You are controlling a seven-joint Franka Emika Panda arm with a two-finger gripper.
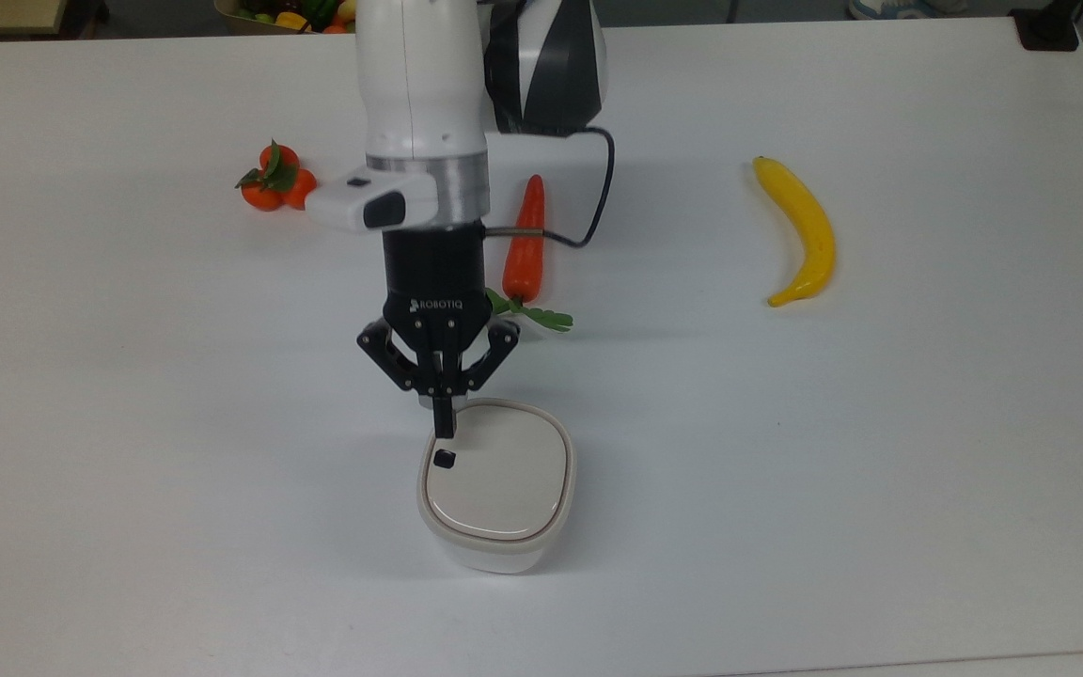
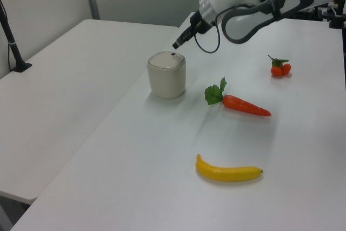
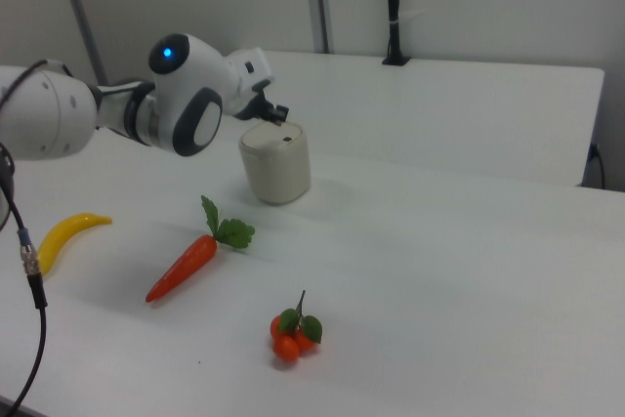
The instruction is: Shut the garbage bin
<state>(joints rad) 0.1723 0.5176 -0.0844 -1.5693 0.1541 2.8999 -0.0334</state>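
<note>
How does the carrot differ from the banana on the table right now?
The carrot is orange-red, straight, with green leaves; the banana is plain yellow and curved. In the top view the carrot lies partly behind the arm, near the garbage bin; the banana lies alone at the top view's right. Both rest flat, untouched.

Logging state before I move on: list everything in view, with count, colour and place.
garbage bin: 1, white with a beige lid lying flat, near the table's front edge in the top view.
carrot: 1, orange with green leaves, behind the bin in the top view.
banana: 1, yellow, toward the top view's right.
tomatoes: 1 cluster, red with green leaves, toward the top view's left.
table: 1, white, under everything.
claw: 1, black, shut, raised clear above the bin's lid in the left view.
</note>
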